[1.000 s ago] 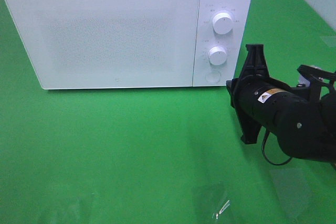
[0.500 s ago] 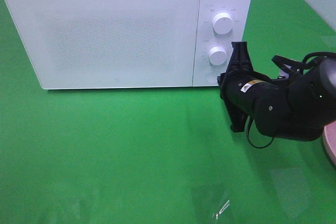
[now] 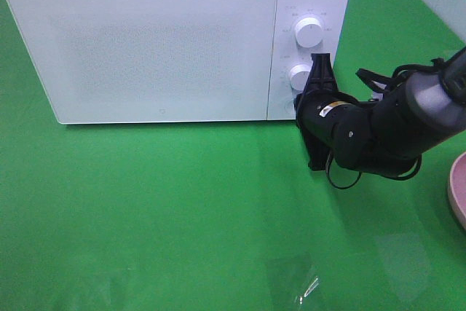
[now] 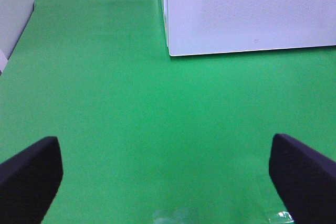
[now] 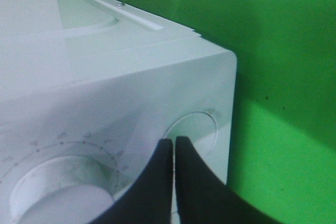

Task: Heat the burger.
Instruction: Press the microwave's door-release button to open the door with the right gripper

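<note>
The white microwave [image 3: 145,49] is the biggest thing here, and its door is shut. The green table [image 3: 182,216] in front has lots of room for the door to swing. The burger is in no picture, so I cannot tell where it is.

The right gripper [image 5: 174,144] is squeezed shut on nothing, with its tips right by the round button [image 5: 191,129]. I think the job now is popping the door. Push straight and gently on the button's middle, away from the lower knob [image 3: 300,76] just above it.

The left gripper [image 4: 168,177] hangs wide open and empty. The pink plate [image 3: 459,194] sits at the right edge, so keep the arm off it.
</note>
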`<state>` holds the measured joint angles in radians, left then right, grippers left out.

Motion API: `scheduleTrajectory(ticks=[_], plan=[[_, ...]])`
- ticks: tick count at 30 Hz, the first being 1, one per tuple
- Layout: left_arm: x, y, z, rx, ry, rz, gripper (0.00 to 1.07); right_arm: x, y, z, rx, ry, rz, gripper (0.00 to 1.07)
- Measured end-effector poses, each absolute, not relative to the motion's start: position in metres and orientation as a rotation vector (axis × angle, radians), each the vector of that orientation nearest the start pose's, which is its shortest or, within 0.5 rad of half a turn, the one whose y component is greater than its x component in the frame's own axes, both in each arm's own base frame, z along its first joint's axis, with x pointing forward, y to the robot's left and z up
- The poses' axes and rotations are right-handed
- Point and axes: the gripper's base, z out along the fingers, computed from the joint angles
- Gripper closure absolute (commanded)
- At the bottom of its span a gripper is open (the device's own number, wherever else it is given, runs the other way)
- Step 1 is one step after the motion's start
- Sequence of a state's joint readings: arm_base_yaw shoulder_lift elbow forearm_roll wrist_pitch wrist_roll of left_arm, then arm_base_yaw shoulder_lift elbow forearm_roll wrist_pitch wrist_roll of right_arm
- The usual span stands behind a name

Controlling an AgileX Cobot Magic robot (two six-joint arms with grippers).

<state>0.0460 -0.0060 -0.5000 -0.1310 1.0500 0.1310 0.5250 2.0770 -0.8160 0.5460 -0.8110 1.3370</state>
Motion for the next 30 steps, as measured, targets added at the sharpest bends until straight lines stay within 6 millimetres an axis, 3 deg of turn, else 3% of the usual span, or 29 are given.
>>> scheduleTrajectory(ticks=[14,30], plan=[[-0.005,-0.011,0.279,0.092,2.019,-0.044,0.04,0.339,0.141,0.086,1.470,1.609,0.995,1.07],[-0.005,-0.011,0.279,0.092,2.019,-0.044,0.04,0.343,0.150,0.090,1.458,1.613,1.099,1.07]])
